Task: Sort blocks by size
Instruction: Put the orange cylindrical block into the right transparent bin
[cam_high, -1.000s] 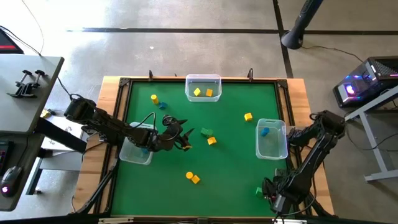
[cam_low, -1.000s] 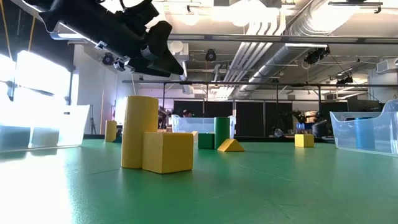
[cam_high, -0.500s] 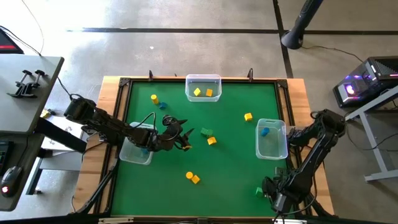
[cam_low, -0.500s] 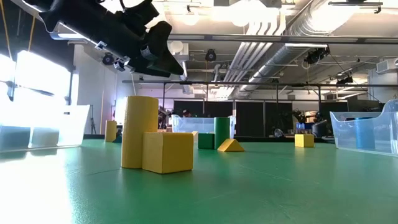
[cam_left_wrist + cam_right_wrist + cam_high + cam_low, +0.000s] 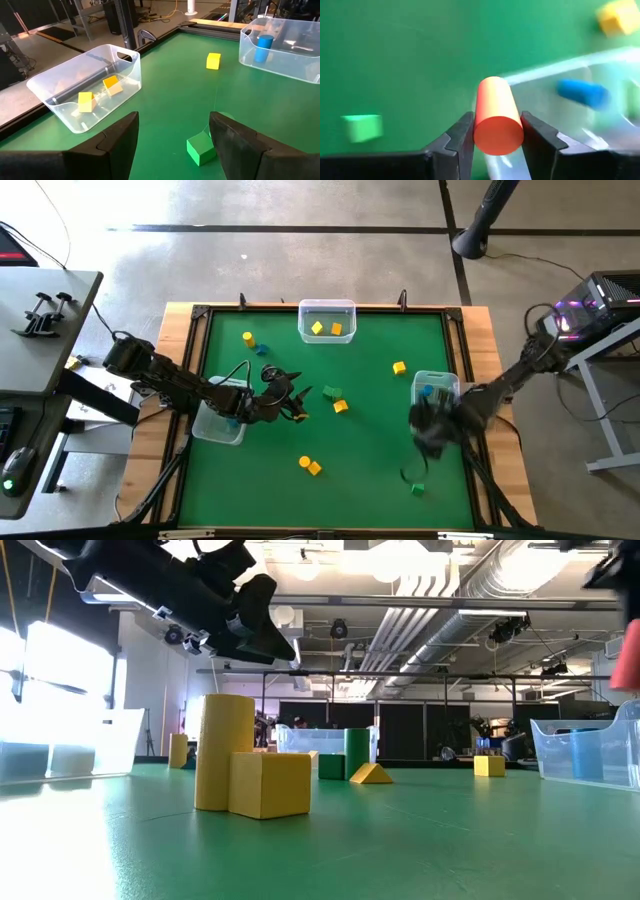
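Our right gripper (image 5: pixel 495 137) pinches an orange-red cylinder block (image 5: pixel 497 117); we should centre over the clear plastic bin (image 5: pixel 580 125) (left gripper (image 5: pixel 172 137) waits spread).

Red-orange cylinder (image 5: pixel 497 122) lifted, yellow cube (image 5: pixel 270 783) on mat, others seemingly scattered

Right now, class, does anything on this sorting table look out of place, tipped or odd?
Nothing is spilled or damaged. The blue cylinder stands upright in the right-hand bin. The right gripper holds a red cylinder beside that bin.
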### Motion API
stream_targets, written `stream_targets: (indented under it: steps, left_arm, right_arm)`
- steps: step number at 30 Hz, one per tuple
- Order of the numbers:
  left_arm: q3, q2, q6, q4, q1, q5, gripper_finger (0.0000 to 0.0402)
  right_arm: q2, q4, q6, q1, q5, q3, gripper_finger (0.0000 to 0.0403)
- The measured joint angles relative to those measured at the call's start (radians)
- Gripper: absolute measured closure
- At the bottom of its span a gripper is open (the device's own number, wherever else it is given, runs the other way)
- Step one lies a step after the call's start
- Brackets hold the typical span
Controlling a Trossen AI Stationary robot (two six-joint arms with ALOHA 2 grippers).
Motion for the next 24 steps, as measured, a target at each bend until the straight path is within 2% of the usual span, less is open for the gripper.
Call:
stream_targets:
  steps: [5, 8, 12, 16, 24]
  left_arm:
    - [0.0, 0.0, 0.0, 0.002, 0.0, 0.0, 0.0172]
    - [0.0, 0.0, -0.001, 0.002, -0.002, 0.001, 0.0172]
    - [0.0, 0.0, -0.001, 0.002, -0.001, 0.011, 0.0172]
    - [0.0, 0.0, -0.001, 0.001, -0.001, 0.011, 0.0172]
    - [0.0, 0.0, -0.003, 0.002, -0.001, 0.011, 0.0172]
  right_arm:
    - [-0.043, -0.109, -0.14, -0.211, -0.092, -0.077, 0.0276]
    - [-0.043, -0.06, -0.239, -0.308, -0.151, -0.15, 0.0276]
    - [-0.039, 0.026, -0.329, -0.398, -0.167, -0.234, 0.0276]
    - [-0.039, 0.052, -0.368, -0.453, -0.162, -0.276, 0.0276]
    - [-0.039, 0.127, -0.418, -0.487, -0.199, -0.325, 0.0263]
